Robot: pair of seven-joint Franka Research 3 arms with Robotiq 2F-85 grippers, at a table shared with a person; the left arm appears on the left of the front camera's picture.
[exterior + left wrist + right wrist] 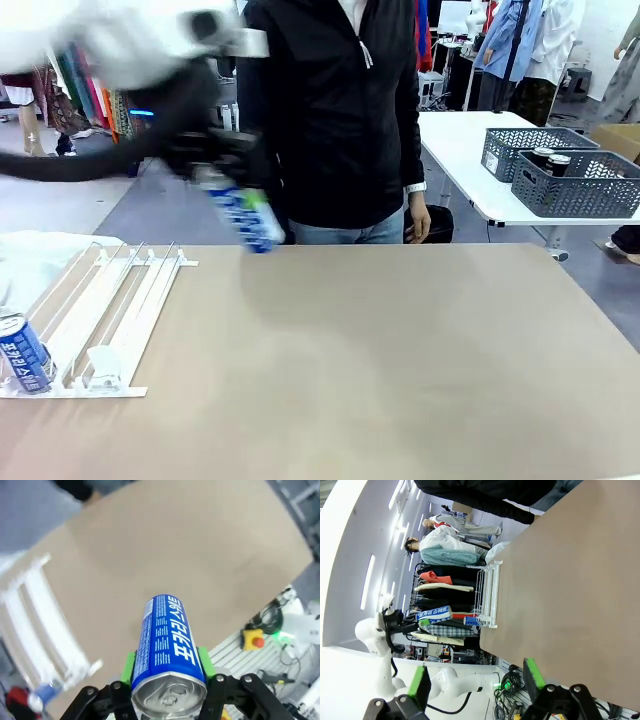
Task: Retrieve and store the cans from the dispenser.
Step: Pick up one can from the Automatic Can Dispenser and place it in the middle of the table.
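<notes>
We have the broad tan table (400, 360) in front of us, with a person in a black jacket (340, 110) standing at its far edge. The left arm (110, 45) sweeps in high, blurred in the front view. On the table's left side lies the white dispenser (120, 300), its rails running away from us. On the white table behind, at right, sit two grey baskets (590, 190). The left gripper (168, 661) has its green pads clamped on either side of a blue can (165, 640), held tilted in the air above the table's far edge, beyond the dispenser. The right gripper (476, 677) stands wide apart, nothing between its fingers. A second blue can (22, 355) stands at the dispenser's near-left end.
</notes>
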